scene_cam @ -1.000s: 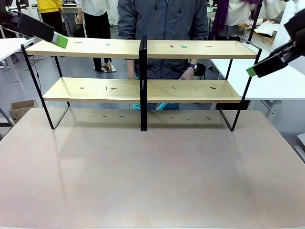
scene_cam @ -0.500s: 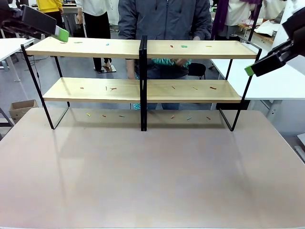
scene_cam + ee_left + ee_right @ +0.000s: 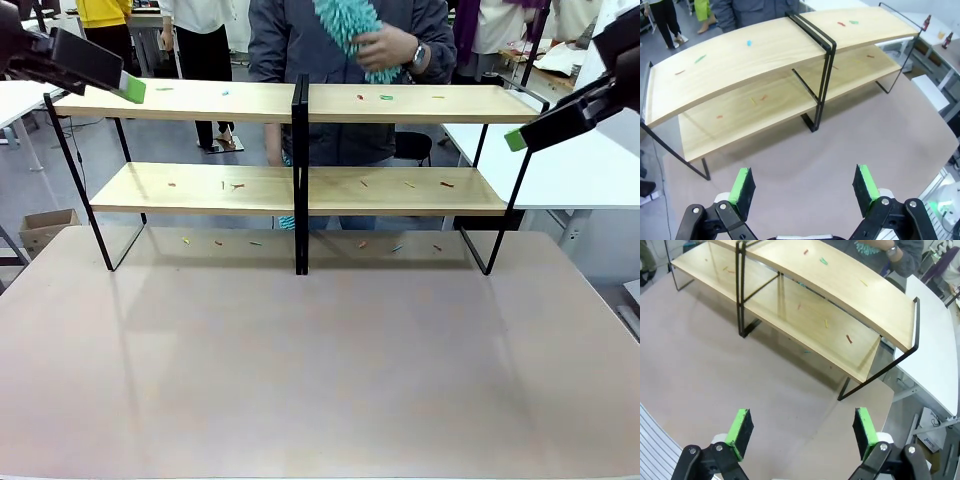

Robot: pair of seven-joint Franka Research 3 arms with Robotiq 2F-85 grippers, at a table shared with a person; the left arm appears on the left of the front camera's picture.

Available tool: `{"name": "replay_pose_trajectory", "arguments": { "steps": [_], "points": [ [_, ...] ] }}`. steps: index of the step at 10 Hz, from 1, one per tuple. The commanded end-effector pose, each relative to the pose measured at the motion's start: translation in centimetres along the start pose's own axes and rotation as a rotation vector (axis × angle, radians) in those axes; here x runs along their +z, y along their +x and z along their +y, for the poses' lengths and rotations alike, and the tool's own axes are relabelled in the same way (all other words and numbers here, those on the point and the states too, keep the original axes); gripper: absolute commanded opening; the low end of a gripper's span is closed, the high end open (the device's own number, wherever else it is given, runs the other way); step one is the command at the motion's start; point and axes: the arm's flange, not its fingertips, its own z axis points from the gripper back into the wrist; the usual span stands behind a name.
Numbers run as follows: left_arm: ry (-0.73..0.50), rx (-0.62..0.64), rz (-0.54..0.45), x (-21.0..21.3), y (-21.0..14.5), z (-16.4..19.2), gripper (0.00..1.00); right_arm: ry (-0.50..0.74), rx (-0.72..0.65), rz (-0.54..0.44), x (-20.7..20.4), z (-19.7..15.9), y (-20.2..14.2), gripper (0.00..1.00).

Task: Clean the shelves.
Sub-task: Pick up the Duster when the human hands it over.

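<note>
The shelves (image 3: 200, 100) stand across the far half of the table, two light wooden boards in a black frame with a central post (image 3: 299, 170). Several small coloured scraps (image 3: 386, 97) lie on both boards and on the table under them. Behind the shelves a person's hand (image 3: 398, 45) holds a teal fluffy duster (image 3: 345, 22) above the top board. My left gripper (image 3: 802, 182) hovers open and empty above the shelves' (image 3: 740, 60) left end. My right gripper (image 3: 802, 425) hangs open and empty off the shelves' (image 3: 850, 285) right end.
The brown table (image 3: 320, 380) in front of the shelves is bare. White tables stand at left (image 3: 20, 95) and right (image 3: 590, 170). A cardboard box (image 3: 45, 228) sits on the floor at left. Other people stand farther back.
The person's hand has lifted the teal duster from behind the lower board to above the top board. Both grippers have barely shifted and stay open.
</note>
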Motion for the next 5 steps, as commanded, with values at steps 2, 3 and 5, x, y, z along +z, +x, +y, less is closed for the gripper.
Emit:
{"name": "replay_pose_trajectory", "arguments": {
  "steps": [2,3,5],
  "points": [
    [0.007,-0.034,-0.023,1.4,-3.2,-1.6,1.00,0.048,0.006,-0.020,1.0,1.6,-1.9,1.00],
    [0.024,-0.027,-0.046,1.7,-3.5,-1.7,1.00,0.047,0.005,-0.020,1.2,2.1,-1.7,1.00],
    [0.018,-0.021,-0.036,1.6,-3.5,-1.3,1.00,0.050,-0.048,-0.022,1.5,3.2,-1.5,1.00]
  ]
}}
